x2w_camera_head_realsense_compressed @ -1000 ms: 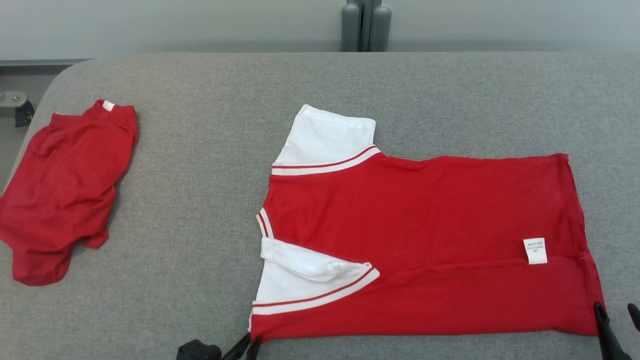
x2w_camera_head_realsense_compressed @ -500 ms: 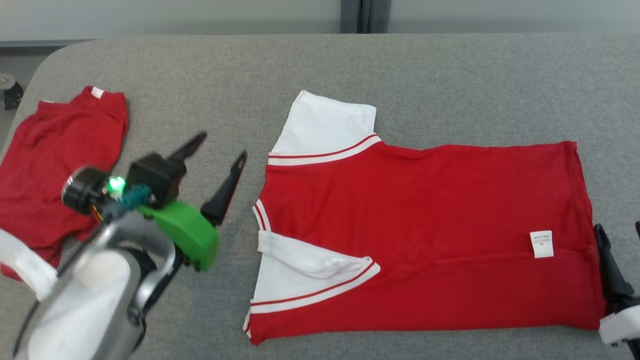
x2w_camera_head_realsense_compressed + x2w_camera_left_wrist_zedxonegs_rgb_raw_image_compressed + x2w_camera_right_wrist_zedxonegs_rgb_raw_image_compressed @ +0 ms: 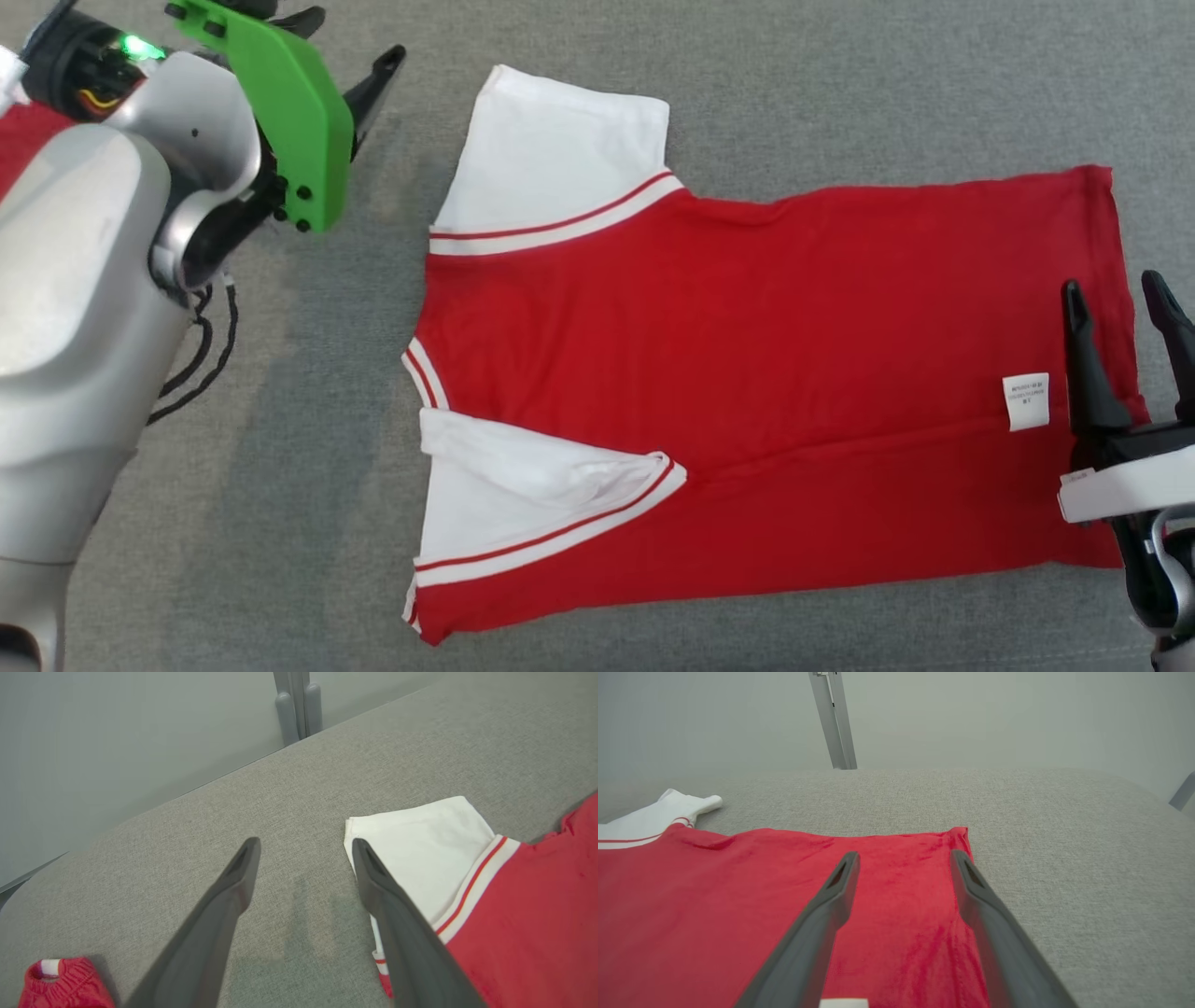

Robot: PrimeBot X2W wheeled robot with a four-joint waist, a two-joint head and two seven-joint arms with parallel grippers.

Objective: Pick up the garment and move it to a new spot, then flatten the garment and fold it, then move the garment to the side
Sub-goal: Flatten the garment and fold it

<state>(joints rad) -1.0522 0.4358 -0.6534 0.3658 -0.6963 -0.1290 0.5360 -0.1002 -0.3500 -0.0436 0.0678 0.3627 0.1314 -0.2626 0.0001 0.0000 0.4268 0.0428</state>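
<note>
since the garment (image 3: 747,373) lies flat on the table (image 3: 840,84) w/ its near edge already folded over, you've prob got the far fold & side move to go, left gripper (image 3: 303,847) & right gripper (image 3: 1113,282) both spread, empty.

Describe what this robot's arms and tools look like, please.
The left arm is a smooth silver-grey shell with a bright green plate, a glowing green light and black cables. The left tool and right tool each have two long, dark, tapering fingers.
</note>
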